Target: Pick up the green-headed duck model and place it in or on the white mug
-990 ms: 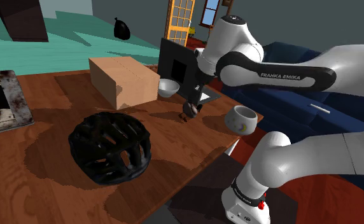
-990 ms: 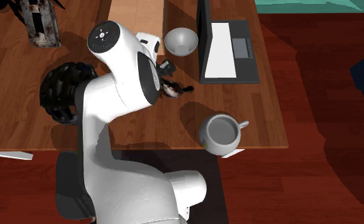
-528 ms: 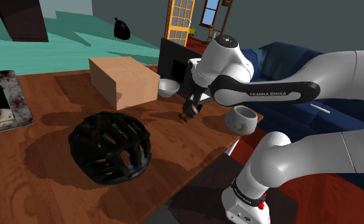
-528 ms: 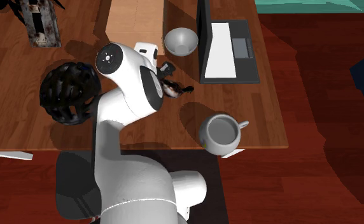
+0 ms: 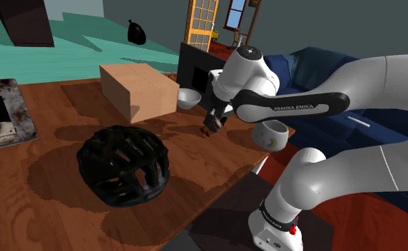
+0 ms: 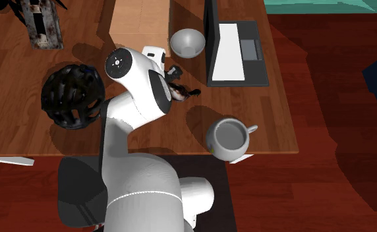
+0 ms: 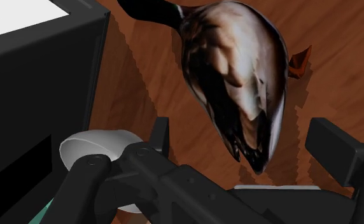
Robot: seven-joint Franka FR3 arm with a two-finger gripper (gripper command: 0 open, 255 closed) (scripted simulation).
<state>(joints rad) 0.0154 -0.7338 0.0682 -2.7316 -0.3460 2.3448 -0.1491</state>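
The white arm (image 5: 299,108) carries "FRANKA EMIKA" on its dark link.

Duck (image 5: 211,126) on table (image 5: 60,207) between bowl (image 5: 189,98) and mug (image 5: 270,135), seemingly near laptop (image 6: 236,49)

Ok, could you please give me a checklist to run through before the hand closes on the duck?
1. The hand is open: ok, its fingers stand apart.
2. The duck sits between them: ok, its tail end does, untouched.
3. The duck is gripped: not ok.
4. The hand is low enough to catch the body: cannot tell.
5. The mug is upright and empty: ok.
6. The table between duck and mug is bare: ok.
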